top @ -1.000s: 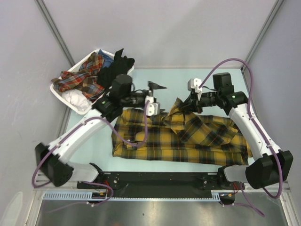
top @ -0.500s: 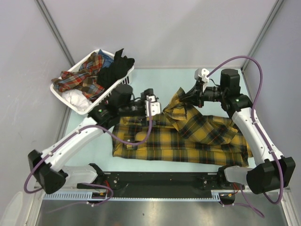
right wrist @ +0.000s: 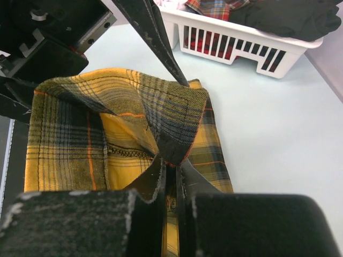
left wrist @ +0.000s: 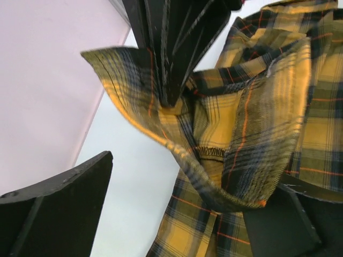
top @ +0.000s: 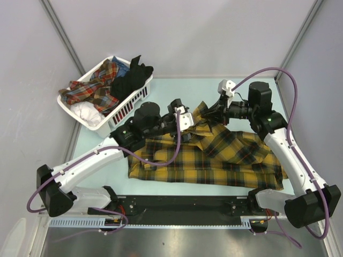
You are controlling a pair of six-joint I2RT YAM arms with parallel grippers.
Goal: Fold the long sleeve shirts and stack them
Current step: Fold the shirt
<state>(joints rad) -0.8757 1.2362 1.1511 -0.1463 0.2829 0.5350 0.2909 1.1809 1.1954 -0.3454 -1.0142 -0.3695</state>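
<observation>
A mustard-yellow and black plaid long sleeve shirt (top: 220,158) lies spread on the table. My right gripper (top: 210,114) is shut on a fold of its upper edge and holds it lifted; the right wrist view shows the cloth (right wrist: 161,112) pinched at the gripper (right wrist: 171,167). My left gripper (top: 185,124) is open right beside that fold. In the left wrist view the hanging plaid fold (left wrist: 241,128) droops between the wide-apart fingers (left wrist: 59,209) of the left gripper (left wrist: 177,219), close to the right-hand one. More shirts lie heaped in the basket.
A white slatted basket (top: 124,107) at the back left holds red plaid, black and white clothes; it also shows as the basket (right wrist: 236,45) in the right wrist view. Grey walls close in the left, back and right of the table.
My left arm has swung right, bringing its open gripper up to the lifted fold. My right gripper has raised the shirt's edge a little and stays shut on it.
</observation>
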